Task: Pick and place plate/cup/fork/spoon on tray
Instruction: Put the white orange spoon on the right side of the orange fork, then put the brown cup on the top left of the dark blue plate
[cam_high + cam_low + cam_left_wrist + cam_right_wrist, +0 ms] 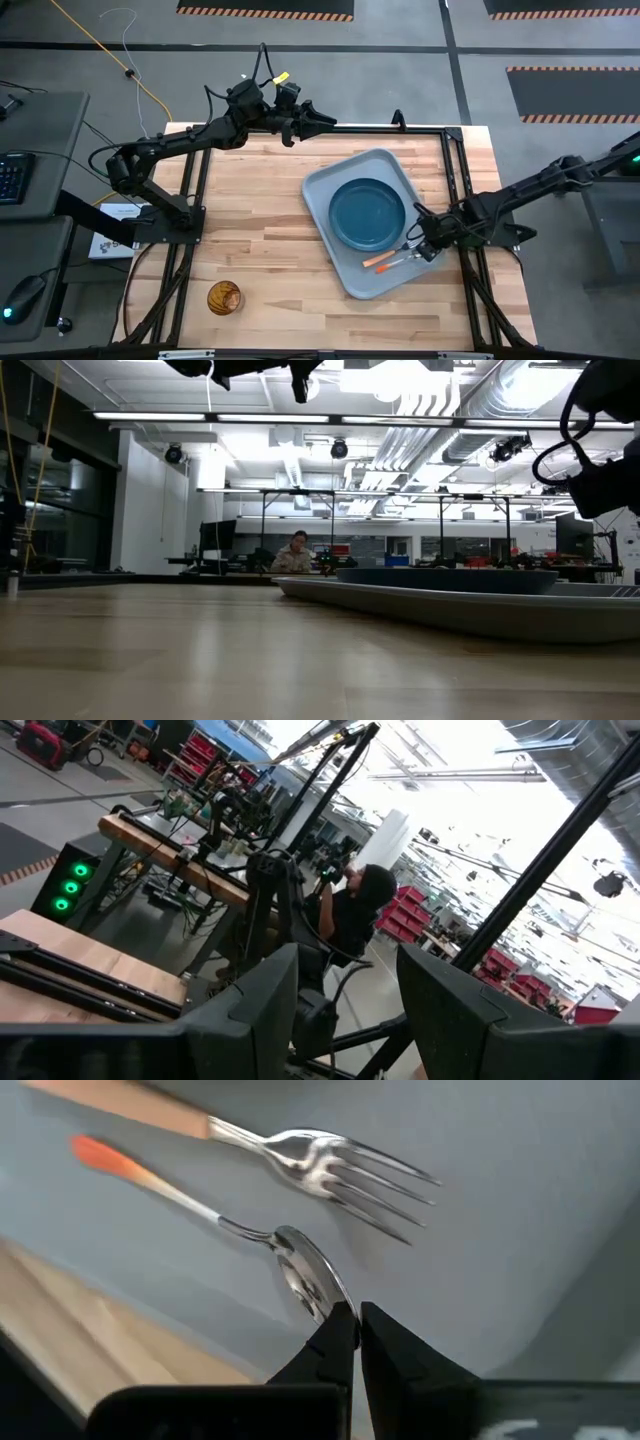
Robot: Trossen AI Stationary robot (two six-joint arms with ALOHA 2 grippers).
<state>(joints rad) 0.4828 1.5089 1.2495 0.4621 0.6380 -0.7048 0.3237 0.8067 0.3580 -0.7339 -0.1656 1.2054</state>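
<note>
The pale grey-blue tray lies at the table's centre right, also seen in the low view. The teal plate rests flat in it. The tan-handled fork lies on the tray floor near the tray's near right corner. The spoon lies beside the fork, with my right gripper shut on its bowl. The brown cup stands on the table at the near left. My left gripper is open and empty, high over the table's far edge. My right gripper pinches the tip of the spoon's bowl between its two fingertips, only at their free ends. The fingers come slanting down from the table's right, along the spoon's length. The reddish handle end points away from the gripper, low over the tray floor; whether it rests there, I cannot tell.
Bare wooden table lies left of the tray and around the cup. Black frame rails run along the table's sides and far edge. A person sits in the room beyond the table.
</note>
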